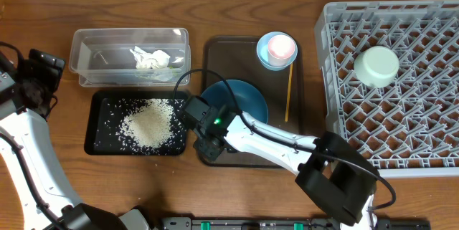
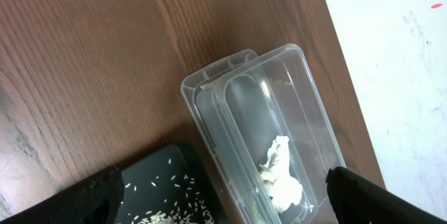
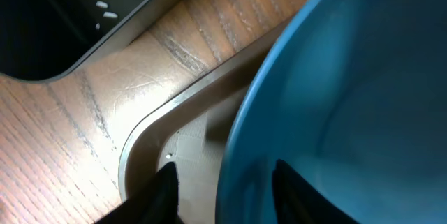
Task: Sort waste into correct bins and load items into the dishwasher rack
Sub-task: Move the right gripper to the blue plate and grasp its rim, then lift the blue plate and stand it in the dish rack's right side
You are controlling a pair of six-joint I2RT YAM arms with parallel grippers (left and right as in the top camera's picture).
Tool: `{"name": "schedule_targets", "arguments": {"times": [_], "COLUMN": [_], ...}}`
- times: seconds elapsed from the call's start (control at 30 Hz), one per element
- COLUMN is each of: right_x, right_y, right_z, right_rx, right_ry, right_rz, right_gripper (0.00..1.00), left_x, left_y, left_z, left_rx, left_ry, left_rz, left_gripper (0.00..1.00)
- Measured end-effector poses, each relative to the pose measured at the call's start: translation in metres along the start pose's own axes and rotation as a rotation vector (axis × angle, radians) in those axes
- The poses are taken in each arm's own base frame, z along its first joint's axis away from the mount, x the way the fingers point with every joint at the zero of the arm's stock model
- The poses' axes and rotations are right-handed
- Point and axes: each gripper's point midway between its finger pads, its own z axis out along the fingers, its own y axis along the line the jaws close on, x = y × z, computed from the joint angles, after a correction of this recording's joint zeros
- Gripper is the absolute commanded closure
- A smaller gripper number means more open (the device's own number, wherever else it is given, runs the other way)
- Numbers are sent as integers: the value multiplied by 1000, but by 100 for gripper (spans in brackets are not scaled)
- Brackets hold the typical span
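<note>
Left gripper (image 2: 223, 182): fingers spread wide, nothing between them, hanging over the wooden table (image 1: 237, 1). In the left wrist view, a clear rectangular plastic tub (image 2: 209, 91) lies right under it, with a crumpled white paper scrap (image 2: 279, 175) inside. A shallow black rectangular tray (image 2: 160, 165) sits just beside the tub and holds a heap of white rice-like grains (image 1: 150, 124), with loose grains scattered around the heap.

Right gripper (image 3: 223, 172): fingers apart, straddling the rim of a large dark-blue bowl (image 3: 349, 77), one finger outside and one inside. A gap shows at the outer finger, so no clamp. The bowl sits on a flat brown serving tray (image 3: 192, 147). A green light is lit on the wrist.

On the same tray, beyond the gripper: a small light-blue bowl (image 1: 264, 56) with a small pale-pink cup (image 1: 281, 45) in it, and a thin yellow stick (image 1: 288, 94).

Well right of the gripper: a large square grey plastic rack (image 1: 416, 130), with a small mint-green bowl (image 1: 376, 66) on it that looks upturned.
</note>
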Motion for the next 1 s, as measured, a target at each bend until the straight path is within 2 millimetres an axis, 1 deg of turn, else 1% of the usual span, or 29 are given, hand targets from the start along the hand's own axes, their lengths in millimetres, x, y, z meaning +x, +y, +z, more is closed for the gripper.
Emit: {"name": "schedule_targets", "arguments": {"times": [0.03, 0.1, 0.13, 0.17, 0.23, 0.37, 0.5, 0.57, 0.63, 0.7, 0.73, 0.77, 0.83, 0.9, 0.97, 1.0], "right_x": [-1, -1, -1, -1, -2, -12, -16, -20, -27, -38, -45, -51, -68, -83, -93, -95], "right_y": [0, -1, -1, -1, -1, -6, -7, -6, -5, -2, -3, -5, -17, -41, -73, -91], "right_z": [0, 0, 0, 0, -1, -9, -16, -24, -38, -56, -68, -78, -105, -135, -171, -188], "right_rx": [0, 4, 6, 7, 10, 44, 55, 57, 51, 30, 22, 18, 12, 19, 37, 47], "right_ry": [-2, -3, -3, -4, -4, -29, -28, -23, -25, -38, -49, -62, -110, -174, -255, -293], "right_rz": [-1, 0, 1, 8, 1, 2, 5, 11, 23, 36, 44, 53, 88, 143, 216, 256], "right_gripper": [64, 73, 79, 88, 99, 99, 99, 99, 99, 99, 99, 99, 99, 99, 99, 99], "left_x": [0, 0, 0, 0, 0, 0, 0, 0, 0, 0, 0, 0, 0, 0, 0, 0], "left_y": [0, 0, 0, 0, 0, 0, 0, 0, 0, 0, 0, 0, 0, 0, 0, 0], "left_z": [0, 0, 0, 0, 0, 0, 0, 0, 0, 0, 0, 0, 0, 0, 0, 0], "left_rx": [0, 0, 0, 0, 0, 0, 0, 0, 0, 0, 0, 0, 0, 0, 0, 0], "left_ry": [0, 0, 0, 0, 0, 0, 0, 0, 0, 0, 0, 0, 0, 0, 0, 0], "left_rz": [0, 0, 0, 0, 0, 0, 0, 0, 0, 0, 0, 0, 0, 0, 0, 0], "left_gripper": [5, 5, 5, 5, 5, 5, 5, 5, 5, 5, 5, 5, 5, 5, 5, 5]}}
